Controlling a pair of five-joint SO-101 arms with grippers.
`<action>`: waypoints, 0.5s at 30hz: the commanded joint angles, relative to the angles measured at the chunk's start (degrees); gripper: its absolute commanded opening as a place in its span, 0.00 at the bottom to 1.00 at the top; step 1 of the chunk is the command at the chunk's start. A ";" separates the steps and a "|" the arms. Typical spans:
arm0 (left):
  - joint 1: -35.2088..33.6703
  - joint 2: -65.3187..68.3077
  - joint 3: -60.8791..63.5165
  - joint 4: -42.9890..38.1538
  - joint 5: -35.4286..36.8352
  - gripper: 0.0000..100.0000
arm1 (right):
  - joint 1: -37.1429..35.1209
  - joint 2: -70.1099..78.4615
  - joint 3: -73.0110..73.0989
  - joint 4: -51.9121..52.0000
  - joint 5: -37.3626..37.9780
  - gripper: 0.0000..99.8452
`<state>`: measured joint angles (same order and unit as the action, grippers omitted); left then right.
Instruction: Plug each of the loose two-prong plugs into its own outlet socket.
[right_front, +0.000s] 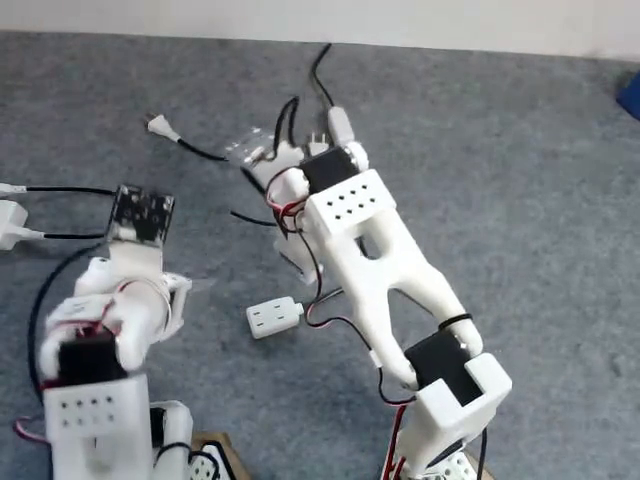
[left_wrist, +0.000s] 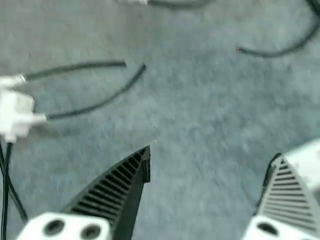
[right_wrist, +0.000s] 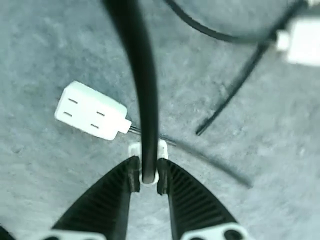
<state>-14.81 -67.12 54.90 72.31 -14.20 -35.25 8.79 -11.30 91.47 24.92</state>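
Note:
My right gripper is shut on a white two-prong plug, whose thick black cable runs up past the camera. Just beyond its prongs a white outlet block lies on the carpet, slots facing up. In the high view the right arm stretches to the middle back, and a white outlet block lies beside it. My left gripper stands open over bare carpet at the left. A white plug with thin black cables lies off to its side. A loose plug rests at the back left.
The floor is grey carpet with black cables strewn across its back half. Another white plug lies beyond the right gripper. A white plug sits at the left edge. The carpet to the right is bare.

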 joint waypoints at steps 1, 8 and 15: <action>-1.27 9.98 -12.62 9.58 0.70 0.35 | -2.15 -5.67 -0.04 -2.42 5.98 0.01; -5.23 31.52 -28.62 12.84 -0.18 0.35 | -9.98 -15.16 6.11 -3.30 12.40 0.01; -9.10 56.31 -49.71 22.07 -6.51 0.35 | -12.18 -26.86 30.55 -16.92 20.40 0.01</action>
<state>-21.32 -18.42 15.96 91.38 -18.68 -47.21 -12.04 12.44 78.90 41.89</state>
